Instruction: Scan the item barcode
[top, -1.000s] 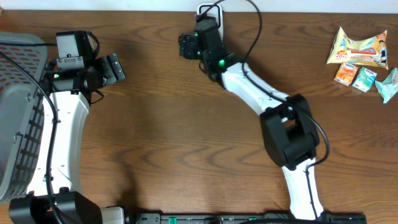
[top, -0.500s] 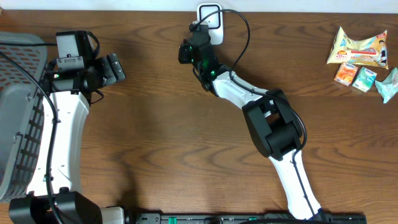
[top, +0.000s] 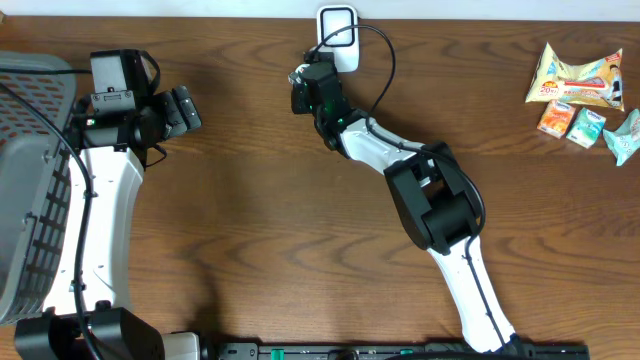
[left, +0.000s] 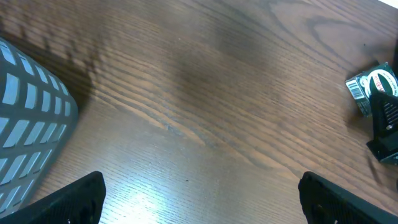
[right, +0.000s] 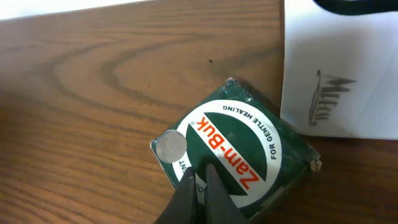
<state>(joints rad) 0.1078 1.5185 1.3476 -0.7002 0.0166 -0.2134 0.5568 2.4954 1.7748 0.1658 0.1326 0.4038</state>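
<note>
Right wrist view reads the label: green Zam-Buk box (right: 239, 152) on the desk (right: 93, 93), just beside the white scanner (right: 336, 68), right pincer (right: 202, 183) closed, tips over its lid. Only the left wrist view shows its barcode (left: 354, 88). Left pincer (top: 185, 110) gapes wide, empty.

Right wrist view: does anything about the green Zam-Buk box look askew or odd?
The Zam-Buk box lies turned at an angle to the white device, and the right gripper has its jaws shut over the lid, not around it.
</note>
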